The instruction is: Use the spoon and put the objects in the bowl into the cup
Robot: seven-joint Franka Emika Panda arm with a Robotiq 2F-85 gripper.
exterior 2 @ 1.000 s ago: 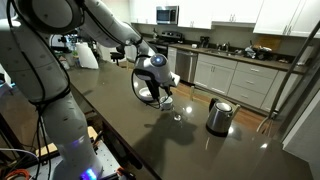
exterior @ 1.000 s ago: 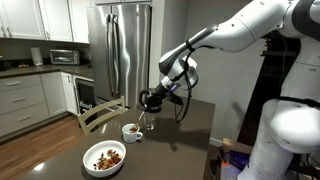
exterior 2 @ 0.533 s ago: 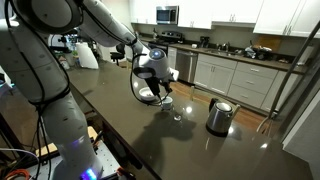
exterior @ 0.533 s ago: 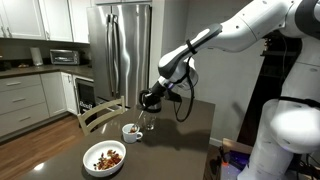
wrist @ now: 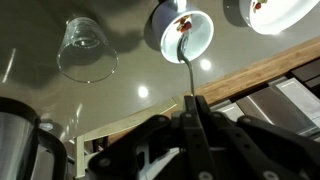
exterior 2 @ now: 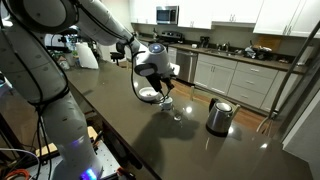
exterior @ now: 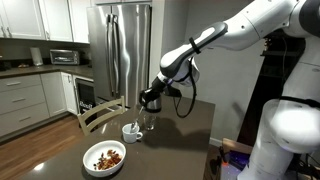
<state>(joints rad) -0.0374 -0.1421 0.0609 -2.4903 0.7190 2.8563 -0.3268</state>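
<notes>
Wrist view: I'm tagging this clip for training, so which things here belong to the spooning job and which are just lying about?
Part of the job:
- spoon, gripped in the shut tool
- white cup
- white bowl
- brown and reddish bits in the bowl

Just lying about:
- clear glass
- steel kettle

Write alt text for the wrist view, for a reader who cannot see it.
The hand, shut on the spoon, holds its tip at the small white cup, where reddish bits show. A clear glass stands at upper left; the white bowl shows partly at top right.
</notes>
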